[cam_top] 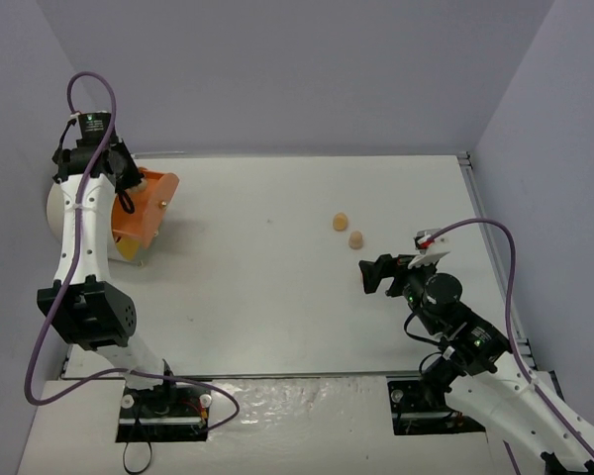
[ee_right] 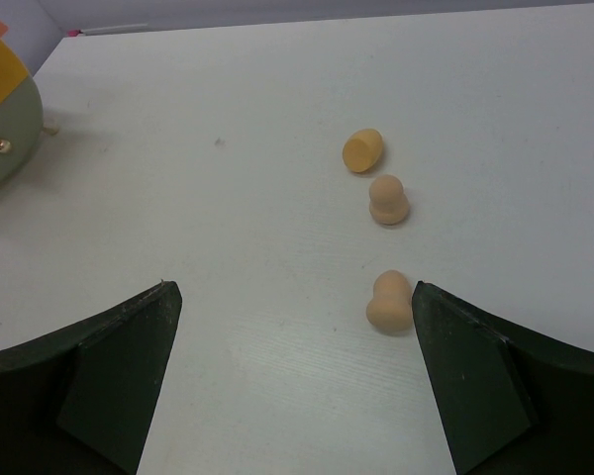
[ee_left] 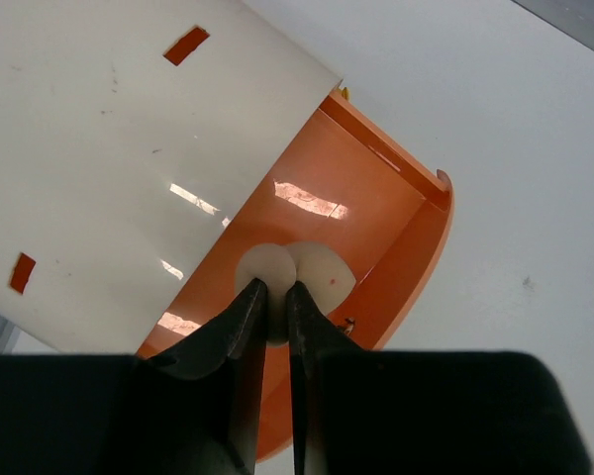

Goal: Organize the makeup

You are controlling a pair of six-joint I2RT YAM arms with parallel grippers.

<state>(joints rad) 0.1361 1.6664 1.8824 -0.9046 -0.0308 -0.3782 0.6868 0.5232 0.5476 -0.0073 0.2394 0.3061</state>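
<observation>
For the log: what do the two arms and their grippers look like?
The left arm and right arm have white links and black joints, each trailed by a purple cable. The left gripper has slim black fingers; the right gripper has broad, dark, wedge-shaped ones.

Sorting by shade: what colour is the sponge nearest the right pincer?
Peach; the sponge shows best in the right wrist view.

Table: white matte top (cam_top: pixel 277 297) with a few faint specks, reaching to the walls on three sides.
Back wall: plain pale lavender-grey panel (cam_top: pixel 297 69), no window.
Side walls: left wall (cam_top: pixel 10 119) and right wall (cam_top: pixel 564 148), same colour, bare.
Far edge: thin metal strip (cam_top: pixel 277 155) where table meets back wall.
Light: soft, even, from above; faint shadows; glossy glare on the near strip (cam_top: pixel 297 401).
</observation>
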